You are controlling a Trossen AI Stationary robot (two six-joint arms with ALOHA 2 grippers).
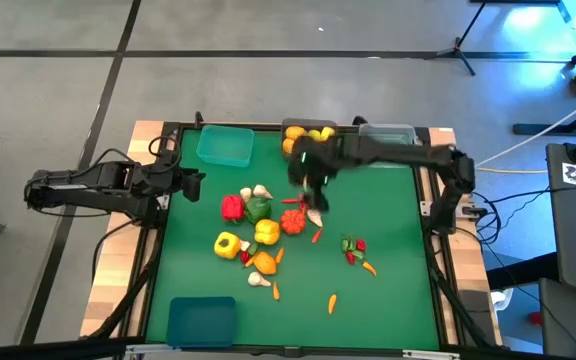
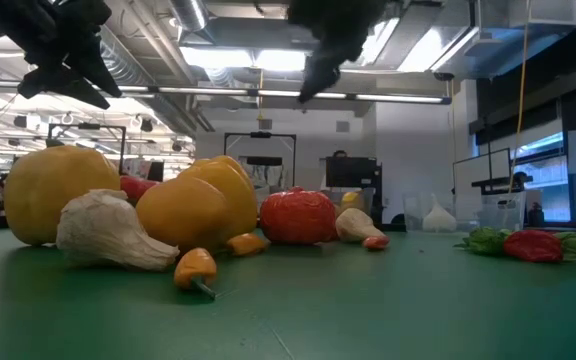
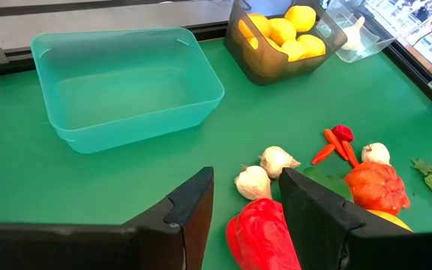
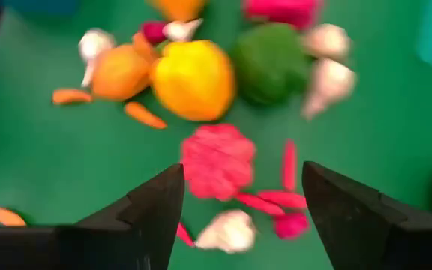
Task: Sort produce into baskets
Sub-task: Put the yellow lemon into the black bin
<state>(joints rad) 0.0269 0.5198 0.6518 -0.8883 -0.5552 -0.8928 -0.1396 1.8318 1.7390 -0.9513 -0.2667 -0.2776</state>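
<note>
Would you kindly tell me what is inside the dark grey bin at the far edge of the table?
The dark grey rectangular plastic bin holds several yellow toy lemons, heaped near its rim. Whatever lies beneath them, and the bin's floor, is covered. The translucent teal bin beside it holds nothing.

- Right gripper [image 1: 313, 192]: arm reaches in from the table's right side towards mid-table, wrist turned down, fingers [image 4: 152, 206] spread wide.
- Left gripper [image 1: 194, 182]: arm extends level at the left edge, fingers [image 3: 193, 206] parted.
</note>
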